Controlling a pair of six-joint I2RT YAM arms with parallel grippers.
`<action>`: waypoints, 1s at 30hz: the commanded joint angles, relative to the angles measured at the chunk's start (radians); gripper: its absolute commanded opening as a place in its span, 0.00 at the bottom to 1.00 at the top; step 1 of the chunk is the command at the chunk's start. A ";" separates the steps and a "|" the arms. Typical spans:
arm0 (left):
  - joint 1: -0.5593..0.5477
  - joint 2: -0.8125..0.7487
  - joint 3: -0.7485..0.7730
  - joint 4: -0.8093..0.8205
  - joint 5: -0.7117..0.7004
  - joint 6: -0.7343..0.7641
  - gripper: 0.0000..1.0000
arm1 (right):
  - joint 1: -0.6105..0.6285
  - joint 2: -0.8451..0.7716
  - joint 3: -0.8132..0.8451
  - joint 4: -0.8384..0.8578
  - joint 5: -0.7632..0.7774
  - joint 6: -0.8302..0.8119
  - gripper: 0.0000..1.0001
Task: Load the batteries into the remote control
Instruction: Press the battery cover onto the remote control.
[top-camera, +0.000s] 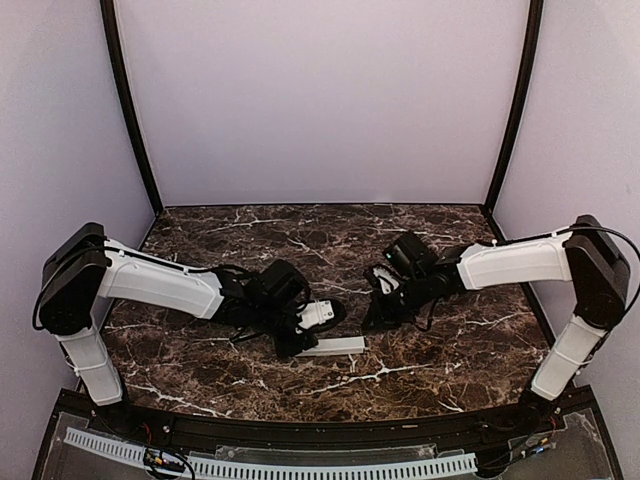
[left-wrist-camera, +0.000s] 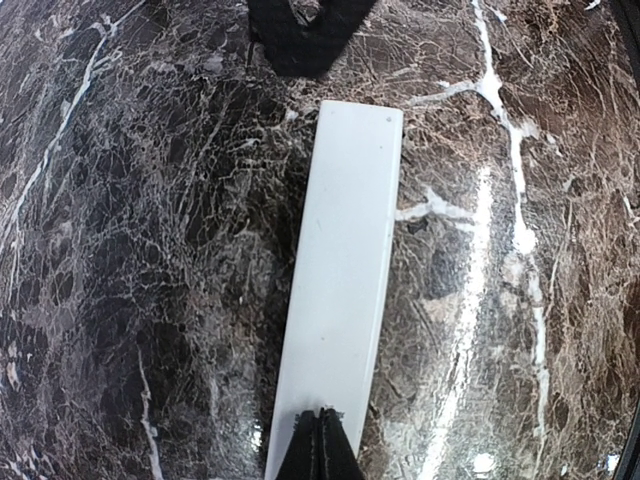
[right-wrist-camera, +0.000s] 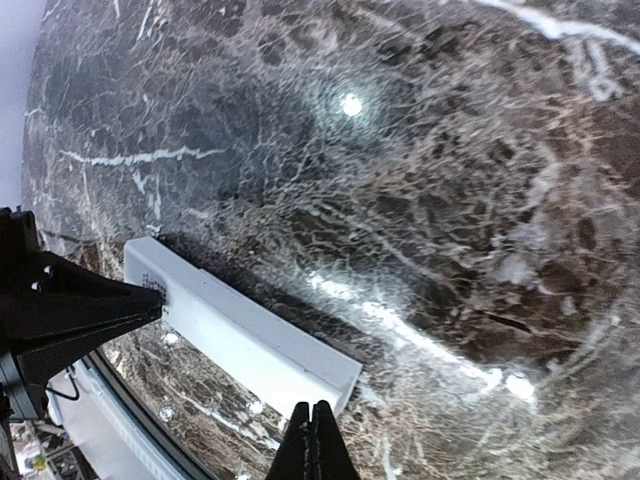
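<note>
The remote control (top-camera: 335, 346) lies flat on the dark marbled desk (top-camera: 450, 350), at 6 o'clock from the desk centre in the top view, with its long axis running from 9 to 3 o'clock. The left tool (top-camera: 298, 345) sits at the 9 o'clock end of the remote control. The right tool (top-camera: 380, 310) stands at about 1 o'clock from the 3 o'clock end, near it; contact cannot be confirmed from this view. The left wrist view adds detail: the remote control (left-wrist-camera: 345, 280) runs from 6 to 12 o'clock as a white face, and the left tool (left-wrist-camera: 320, 445) has its two black tips pressed together over the near end. The dark shape of the right tool (left-wrist-camera: 300, 45) lies beyond the far end at 12 o'clock. The right wrist view shows the remote control (right-wrist-camera: 240, 335) slanting from 10 to 5 o'clock, with its long side wall visible. The right tool (right-wrist-camera: 312, 440) has its tips together at 6 o'clock, just beside the near corner. The pointed left tool (right-wrist-camera: 145, 302) meets the far end from 9 o'clock. A small patch of dark print sits on the far end in this view; it is too small to read.
</note>
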 joint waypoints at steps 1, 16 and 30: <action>-0.009 0.014 -0.035 -0.122 -0.010 0.008 0.00 | 0.029 -0.038 0.058 -0.191 0.246 -0.007 0.00; -0.007 -0.211 0.011 -0.012 -0.260 -0.227 0.05 | 0.114 0.090 0.210 -0.387 0.450 -0.027 0.00; -0.009 -0.221 -0.178 -0.052 -0.269 -0.557 0.00 | 0.216 0.315 0.400 -0.603 0.579 0.015 0.00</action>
